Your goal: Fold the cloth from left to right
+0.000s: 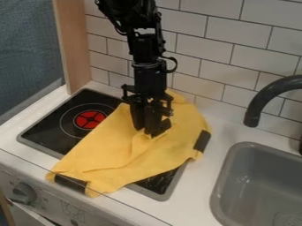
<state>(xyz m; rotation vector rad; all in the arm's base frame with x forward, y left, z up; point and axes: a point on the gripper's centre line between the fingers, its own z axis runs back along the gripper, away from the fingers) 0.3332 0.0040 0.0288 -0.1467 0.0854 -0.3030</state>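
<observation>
The yellow cloth (130, 152) lies across the stove top (44, 132), and its right side goes over onto the white counter (198, 187). It is a bit crumpled. Its long way runs on a slant, from the low left corner by the front edge up to the top, near the wall (236, 26). It has a dark patch (70, 183) at the low left corner and another dark patch (201, 141) on the right side.

My gripper (147, 130) points down at the upper middle of the cloth. Little creases bunch up in the cloth just by my tips. I can't tell if my jaws are spread, pressed together or pinching some cloth.

What matters most is where the left side is. It slants down and away from me, to the left and to the front. The low left corner is the far bit, and the top part of that side is nearer. I think the fold has only begun, or is not yet made, because so much cloth lies to my left. If I don't have cloth, I should go left to that side, take it, and bring it over to the right. If I pinch only the middle, I might just make a lump.

Past the left side is the red burner ring (90, 119). Off to the right are the gray sink (219, 176) and the dark tap (252, 118), well apart from the cloth.
</observation>
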